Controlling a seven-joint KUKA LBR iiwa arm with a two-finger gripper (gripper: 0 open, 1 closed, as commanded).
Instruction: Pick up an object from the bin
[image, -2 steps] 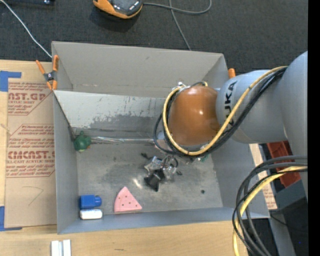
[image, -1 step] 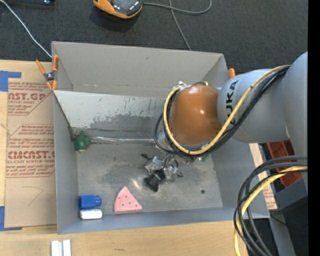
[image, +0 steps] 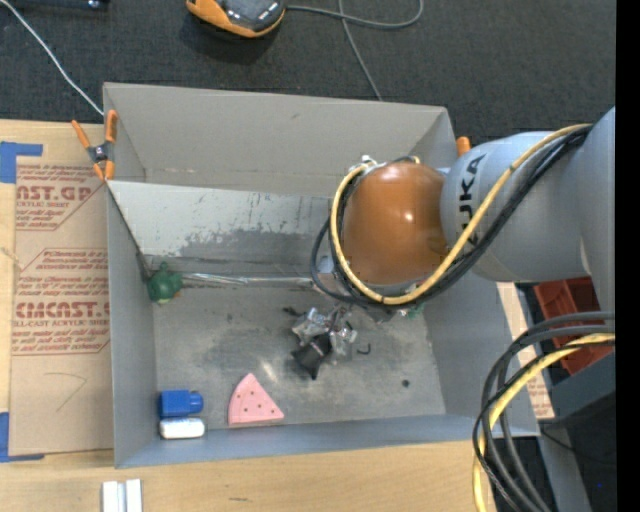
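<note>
Dark small object (image: 307, 363) is seen on the bin (image: 280, 140) floor near the middle, touching or just below the tool (image: 328, 332), which is lowered under the arm's orange cover (image: 390, 225). How far the tool is open, and whether anything is gripped, cannot be told. A pink wedge (image: 254, 401) is nearby; a blue block (image: 180, 403), white block (image: 182, 428) and green ball (image: 163, 287) are at the left.

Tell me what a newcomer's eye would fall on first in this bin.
The arm's shiny orange cover hangs over the bin's right side, the gripper below it beside a small dark thing. A pink triangle and a blue block stand out at the front left, a green ball by the left wall.
</note>
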